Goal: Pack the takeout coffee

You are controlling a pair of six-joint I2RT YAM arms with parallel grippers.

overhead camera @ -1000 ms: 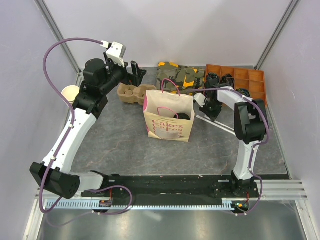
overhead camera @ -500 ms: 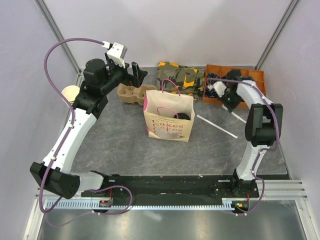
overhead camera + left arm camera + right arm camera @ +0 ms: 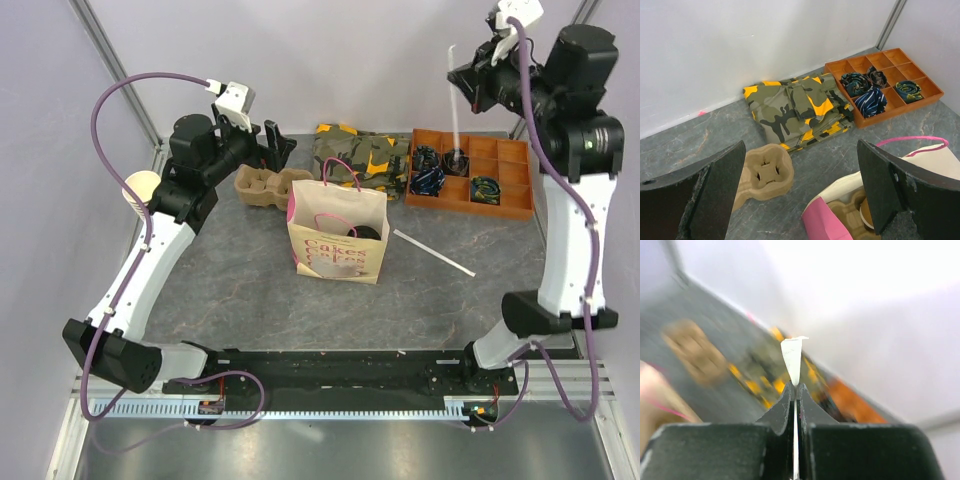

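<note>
A paper bag (image 3: 338,235) with pink handles stands mid-table. Inside it sits a pulp carrier (image 3: 847,212), and a dark round top (image 3: 366,232) there looks like the takeout coffee's lid. In the left wrist view only a tan cup edge (image 3: 865,214) shows, half hidden by my finger. My left gripper (image 3: 272,145) (image 3: 801,150) hangs open and empty above the bag's far left corner. High at the back right, my right gripper (image 3: 468,82) (image 3: 795,386) is shut on a white wrapped straw (image 3: 455,115) (image 3: 792,357) that hangs over the orange tray.
A second straw (image 3: 432,252) lies right of the bag. A spare pulp carrier (image 3: 262,187) (image 3: 762,175) sits behind it, next to folded camouflage cloth (image 3: 362,155) (image 3: 795,107). The orange tray (image 3: 500,205) (image 3: 890,107) holds rolled ties. Stacked paper cups (image 3: 140,190) lie far left.
My right gripper closed on one straw beside the bag and rose high to the back right with it. The other straw stayed on the table. The left arm barely moved.
</note>
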